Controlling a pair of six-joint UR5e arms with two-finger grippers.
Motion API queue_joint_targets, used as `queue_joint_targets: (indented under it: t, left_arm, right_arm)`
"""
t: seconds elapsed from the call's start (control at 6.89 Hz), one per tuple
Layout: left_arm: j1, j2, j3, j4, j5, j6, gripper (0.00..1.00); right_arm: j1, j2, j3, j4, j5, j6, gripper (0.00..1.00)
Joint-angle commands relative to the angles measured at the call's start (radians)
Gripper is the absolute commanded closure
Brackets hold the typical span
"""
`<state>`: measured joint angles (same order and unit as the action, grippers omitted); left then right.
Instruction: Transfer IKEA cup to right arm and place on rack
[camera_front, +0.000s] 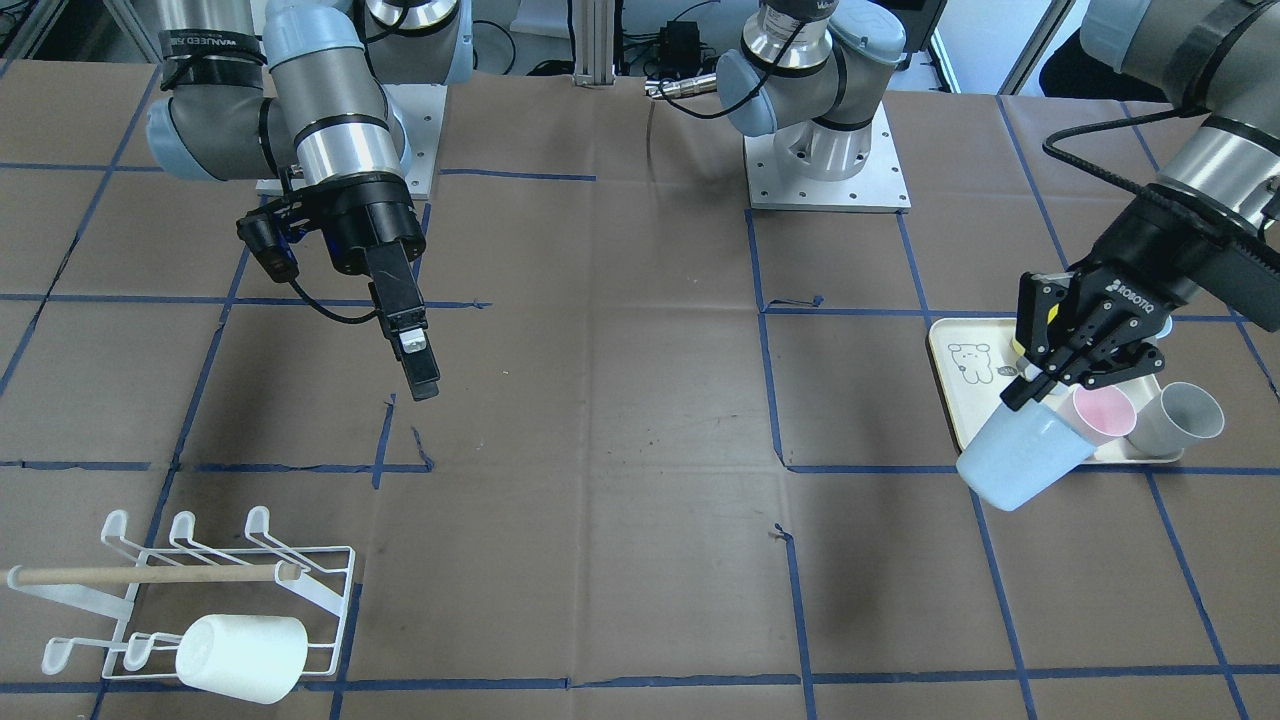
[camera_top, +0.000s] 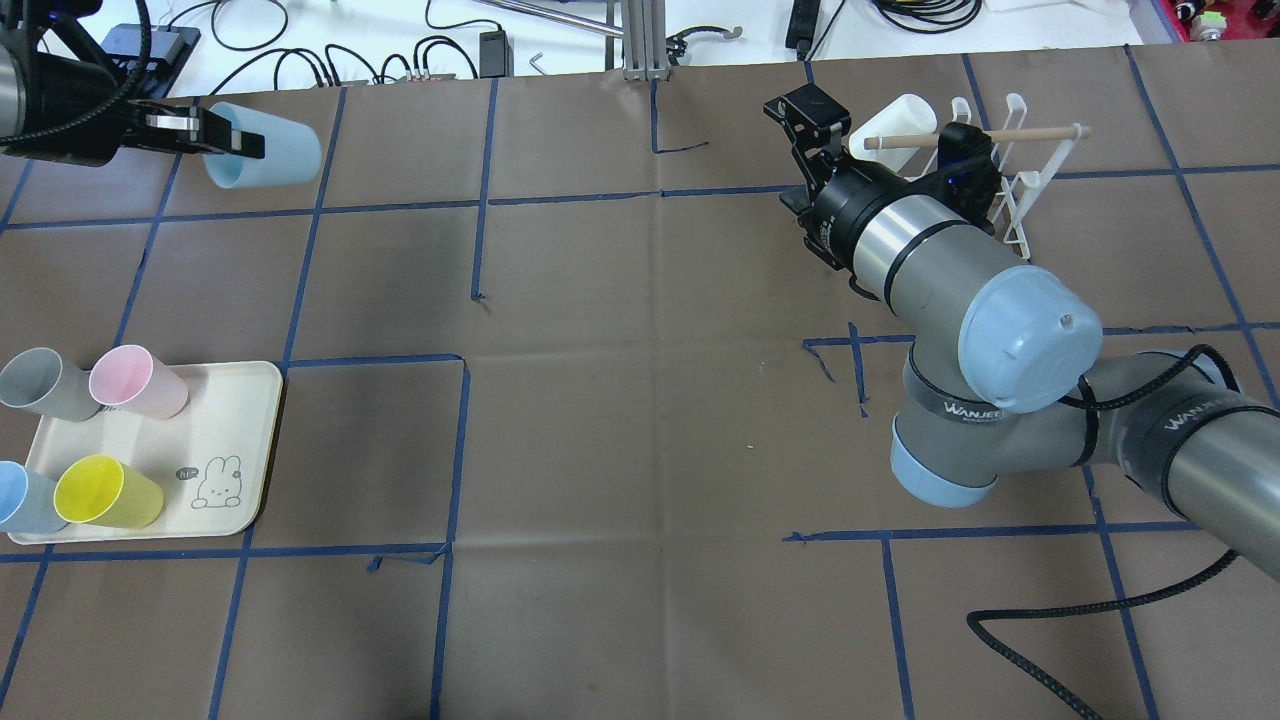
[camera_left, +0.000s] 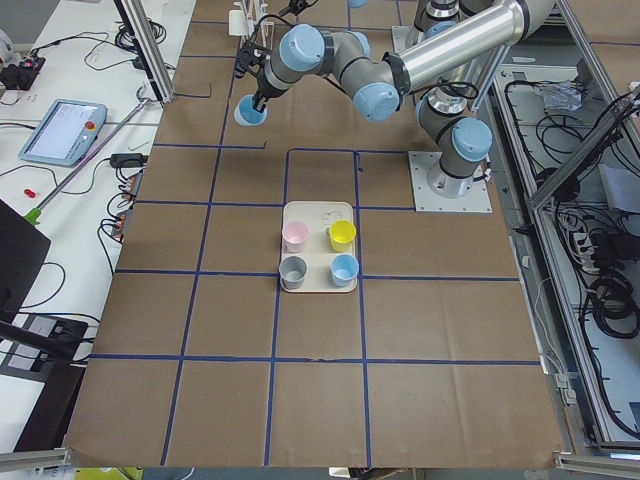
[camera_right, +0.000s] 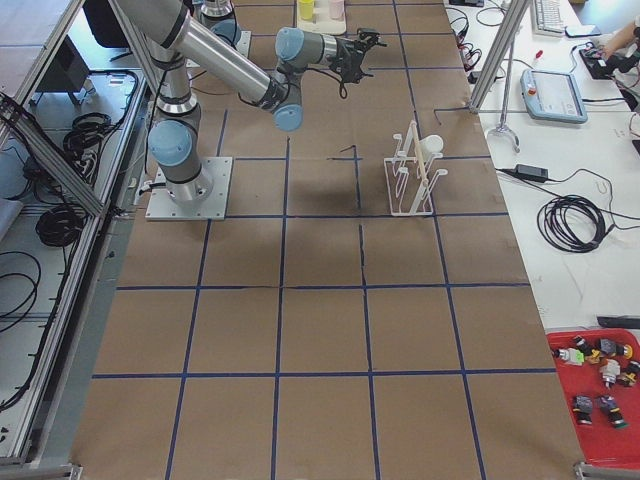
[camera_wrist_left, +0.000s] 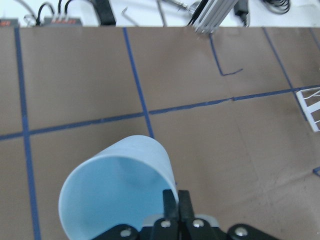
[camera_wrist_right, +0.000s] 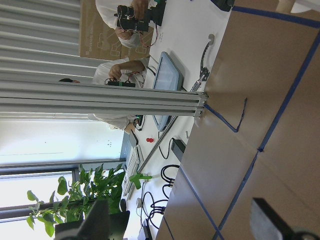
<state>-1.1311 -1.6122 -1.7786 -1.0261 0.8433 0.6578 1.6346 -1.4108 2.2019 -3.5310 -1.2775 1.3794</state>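
Observation:
My left gripper (camera_top: 235, 145) is shut on the rim of a light blue IKEA cup (camera_top: 262, 157) and holds it tilted in the air at the far left. The left wrist view shows the fingers (camera_wrist_left: 171, 205) pinching the cup's wall (camera_wrist_left: 117, 190). In the front view the cup (camera_front: 1020, 460) hangs in front of the tray. The right arm's gripper (camera_front: 420, 365) is open and empty over the table, apart from the cup; the right wrist view shows its fingers (camera_wrist_right: 95, 220) spread. The white wire rack (camera_front: 200, 590) with a wooden dowel holds one white cup (camera_front: 242, 655).
A cream tray (camera_top: 230, 450) at the near left holds grey (camera_top: 40, 383), pink (camera_top: 135, 380), yellow (camera_top: 105, 492) and blue (camera_top: 20, 498) cups. The right arm's elbow (camera_top: 1025, 335) rises over the right half. Blue tape lines cross the brown table cover.

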Motion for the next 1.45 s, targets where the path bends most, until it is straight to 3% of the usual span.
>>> queue_joint_targets:
  t: [0.0,0.15,0.29,0.58,0.87,1.31]
  left_arm:
    - [-0.096,-0.072,-0.094,0.395,-0.204,0.031,1.00]
    - [-0.129,-0.104,-0.146,0.590,-0.242,0.023,1.00]
    - [-0.183,-0.116,-0.192,0.694,-0.286,0.016,1.00]
    - [-0.274,-0.117,-0.322,0.886,-0.341,0.005,1.00]
    - [-0.279,-0.132,-0.440,1.146,-0.378,-0.087,1.00]
    - [-0.280,-0.176,-0.472,1.351,-0.412,-0.249,1.00]
  right_arm:
    - [0.014,-0.001,0.005,-0.013,0.003,0.059,0.00]
    - [0.030,-0.001,0.006,-0.008,0.018,0.093,0.00]
    - [0.033,-0.001,0.006,-0.002,0.073,0.168,0.00]
    - [0.031,-0.005,0.001,0.000,0.098,0.181,0.00]
    - [0.031,-0.011,0.015,0.001,0.118,0.176,0.00]
    - [0.031,-0.002,0.019,0.015,0.119,0.182,0.00]
